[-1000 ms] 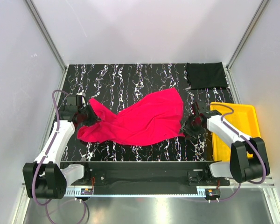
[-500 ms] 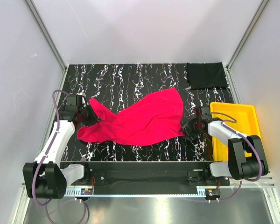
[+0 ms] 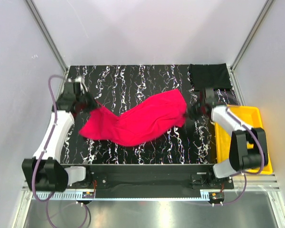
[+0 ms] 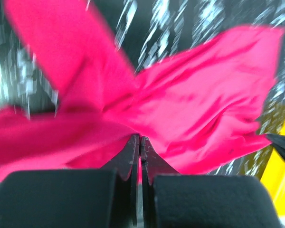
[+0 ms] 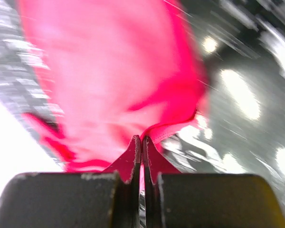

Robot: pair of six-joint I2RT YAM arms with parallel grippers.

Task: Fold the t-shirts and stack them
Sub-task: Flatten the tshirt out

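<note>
- The surface [image 3: 133, 76], black with white veins, carries everything; its middle is the best place to lay the cloth flat.
- The red tee [image 3: 133, 123] stretches across the middle as a crumpled band running left to right, sagging towards the near edge between the two hands. It is not yet spread or folded, so the task looks to be at an early stage.
- The tray [image 3: 251, 114] sits at the right edge, partly under the right arm. The cloth should stay clear of it.
- The black tee [image 3: 209, 76] lies folded in the far right corner, well apart from the red one. It looks like the base for the stack.
- The left hand [image 3: 88, 102] is pinched tight on the red tee's left end, with cloth caught between its fingertips.
- The right hand [image 3: 190, 111] is pinched tight on the red tee's right edge, where a hem runs into its tips.
- To do this step well, both hands should probably pull apart evenly until the sag goes, then lower together so the cloth lands smooth. Too hard a pull could tear a thin pinch loose.
</note>
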